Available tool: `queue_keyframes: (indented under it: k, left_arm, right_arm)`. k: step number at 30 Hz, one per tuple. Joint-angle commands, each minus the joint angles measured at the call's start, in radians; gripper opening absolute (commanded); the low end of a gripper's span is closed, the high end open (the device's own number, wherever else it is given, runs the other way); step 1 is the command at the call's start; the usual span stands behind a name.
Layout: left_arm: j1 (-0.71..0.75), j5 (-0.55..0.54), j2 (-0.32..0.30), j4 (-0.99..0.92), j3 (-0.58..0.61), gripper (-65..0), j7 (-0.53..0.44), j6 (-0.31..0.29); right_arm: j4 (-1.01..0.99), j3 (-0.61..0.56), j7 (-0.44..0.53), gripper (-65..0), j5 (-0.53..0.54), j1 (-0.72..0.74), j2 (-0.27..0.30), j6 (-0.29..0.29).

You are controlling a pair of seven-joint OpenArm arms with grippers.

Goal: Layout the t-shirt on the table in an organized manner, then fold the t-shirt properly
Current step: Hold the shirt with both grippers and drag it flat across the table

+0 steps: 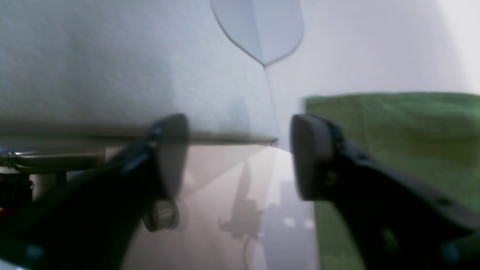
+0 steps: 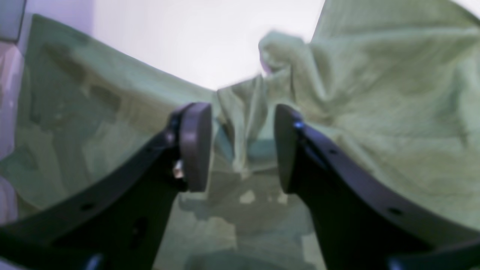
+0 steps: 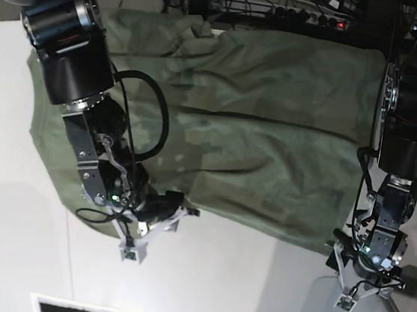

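**Both claws parted at the shirt's near edge**

In the base view, the right gripper [image 3: 157, 222] sits at the near edge of the olive t-shirt [image 3: 271, 133], jaws parted, a rumpled ridge of cloth between them but not pinched. The shirt lies spread on the white table [image 3: 238, 295], its long axis apparently running side to side. Which end is the collar I cannot tell. The left gripper [image 3: 365, 268] stands open and empty just off the shirt's corner. Judged next: grip both near corners evenly and pull flat.

T-shirt [image 3: 257, 124] spread on table [image 3: 238, 295]; right tool [image 3: 173, 218] & left tool [image 3: 342, 255] at its near edge.
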Motion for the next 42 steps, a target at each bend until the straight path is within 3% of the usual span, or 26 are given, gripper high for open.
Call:
queue_keyframes:
  k: [1, 5, 7, 9, 10, 14, 19, 28, 33, 42]
  left_arm:
    - [-0.032, -0.006, -0.015, 0.018, -0.006, -17.1, -0.014, 0.012]
    - [0.011, -0.009, -0.014, 0.041, -0.008, -21.2, -0.006, 0.012]
    - [0.074, -0.038, -0.014, 0.096, -0.008, -34.6, -0.006, 0.011]
    - [0.163, -0.093, -0.018, 0.187, -0.010, -58.3, -0.004, 0.011]
    - [0.206, -0.121, -0.023, 0.231, -0.023, -65.0, -0.004, 0.011]
    - [0.350, -0.190, -0.020, 0.348, -0.091, -65.0, -0.009, 0.011]
    - [0.413, -0.196, -0.017, 0.363, -0.103, -65.0, -0.010, 0.011]
    - [0.426, -0.188, -0.003, 0.243, -0.105, -65.0, -0.020, 0.011]
    - [0.418, -0.187, -0.001, 0.135, -0.097, -65.0, -0.165, 0.011]
    - [0.246, -0.185, 0.043, -0.079, -0.092, -65.0, -0.213, 0.011]
  right_arm:
    - [0.034, 0.005, 0.017, -38.3, 0.004, 0.031, 0.022, 0.004]
    - [0.163, 0.008, 0.009, -46.1, 0.010, -0.002, 0.116, 0.004]
    - [0.230, 0.016, -0.013, -53.4, 0.010, -0.035, 0.152, 0.002]
    - [0.275, 0.104, -0.095, -61.1, 0.010, -0.081, 0.160, 0.001]
    - [0.279, 0.163, -0.143, -64.4, 0.010, -0.102, 0.157, 0.001]
    - [0.273, 0.354, -0.209, -64.4, 0.005, -0.179, 0.131, 0.002]
    - [0.200, 0.458, -0.211, -64.4, 0.005, -0.213, 0.140, 0.006]
    - [0.000, 0.463, -0.146, -64.4, 0.005, -0.209, 0.186, 0.007]
    - [-0.127, 0.461, -0.071, -64.4, 0.004, -0.180, 0.209, 0.007]
    - [-0.403, 0.458, 0.104, -64.4, 0.004, -0.059, 0.268, 0.010]
